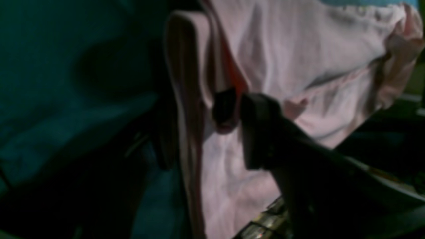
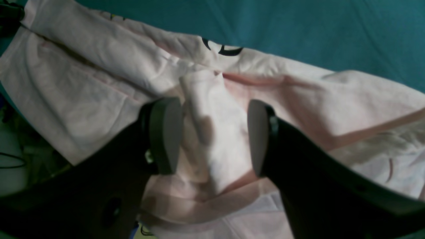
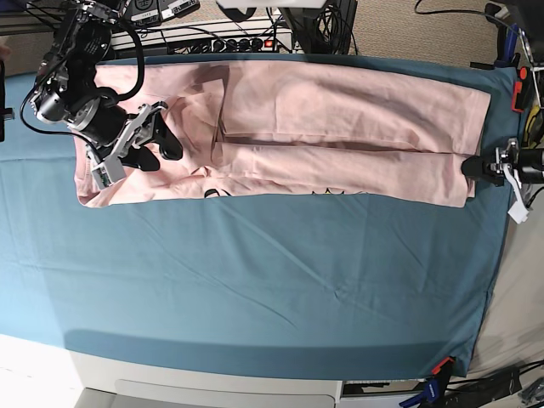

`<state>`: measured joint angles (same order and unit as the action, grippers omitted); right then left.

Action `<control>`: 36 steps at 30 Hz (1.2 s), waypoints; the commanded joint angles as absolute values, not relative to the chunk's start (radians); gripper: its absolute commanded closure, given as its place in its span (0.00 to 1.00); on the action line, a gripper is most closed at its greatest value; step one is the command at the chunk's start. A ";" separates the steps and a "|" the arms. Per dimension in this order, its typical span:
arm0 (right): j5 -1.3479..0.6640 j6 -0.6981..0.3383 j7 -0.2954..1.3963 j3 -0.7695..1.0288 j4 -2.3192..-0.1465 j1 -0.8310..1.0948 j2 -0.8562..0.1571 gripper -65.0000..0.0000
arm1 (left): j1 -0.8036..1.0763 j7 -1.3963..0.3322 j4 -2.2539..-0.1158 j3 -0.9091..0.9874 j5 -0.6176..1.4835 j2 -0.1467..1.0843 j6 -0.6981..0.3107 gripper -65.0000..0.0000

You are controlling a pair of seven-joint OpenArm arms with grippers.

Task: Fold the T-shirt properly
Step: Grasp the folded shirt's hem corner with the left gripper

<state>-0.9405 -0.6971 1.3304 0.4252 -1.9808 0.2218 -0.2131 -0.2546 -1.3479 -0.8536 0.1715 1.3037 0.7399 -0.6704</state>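
The pale pink T-shirt [image 3: 340, 110] lies as a long band across the far part of the table, its long sides turned in. Black print shows at its near edge [image 2: 225, 49]. My right gripper [image 3: 161, 140] hovers over the shirt's left end. In the right wrist view that gripper [image 2: 212, 136] is open, and a raised ridge of pink cloth [image 2: 212, 109] stands untouched between the grey pads [image 2: 166, 132]. My left gripper [image 3: 470, 166] is at the shirt's right end. In the dim left wrist view it [image 1: 211, 132] looks open, with the shirt [image 1: 298, 49] across the gap.
A teal table cloth [image 3: 255, 272] covers the table. Cables and a power strip [image 3: 212, 38] run along the far edge. Clamps hold the cloth at the right edge [image 3: 520, 89] and at the near right corner [image 3: 438, 367].
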 commanded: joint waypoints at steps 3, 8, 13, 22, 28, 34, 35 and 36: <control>-0.959 -0.698 1.304 0.430 -1.996 0.213 -0.224 0.50 | -0.235 -1.353 -0.890 0.174 1.278 0.765 -0.651 0.53; -0.960 -0.698 1.304 0.430 -1.996 0.213 -0.224 0.50 | -0.199 -1.361 -0.893 0.174 1.307 0.765 -0.652 0.53; -0.960 -0.698 1.303 0.430 -1.996 0.213 -0.224 0.50 | -0.180 -1.376 -0.893 0.174 1.347 0.762 -0.656 0.53; -0.960 -0.698 1.300 0.430 -1.996 0.213 -0.224 0.50 | -0.180 -1.372 -0.893 0.174 1.358 0.753 -0.656 0.57; -0.959 -0.698 1.300 0.430 -1.996 0.213 -0.224 0.50 | -0.180 -1.372 -0.893 0.174 1.358 0.725 -0.674 0.63; -0.925 -0.698 1.295 0.430 -1.996 0.213 -0.224 0.50 | -0.181 -1.369 -0.893 0.174 1.393 0.721 -0.675 1.00; -0.914 -0.698 1.288 0.430 -1.996 0.213 -0.224 0.50 | -0.181 -1.369 -0.893 0.174 1.400 0.721 -0.675 1.00; -0.904 -0.698 1.282 0.430 -1.996 0.213 -0.224 0.50 | -0.181 -1.369 -0.893 0.174 1.400 0.721 -0.675 1.00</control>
<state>-0.8848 -0.6968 1.3056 0.4252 -1.9808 0.2218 -0.2134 -0.1745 -1.3468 -0.8871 0.1722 1.4006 0.6983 -0.6781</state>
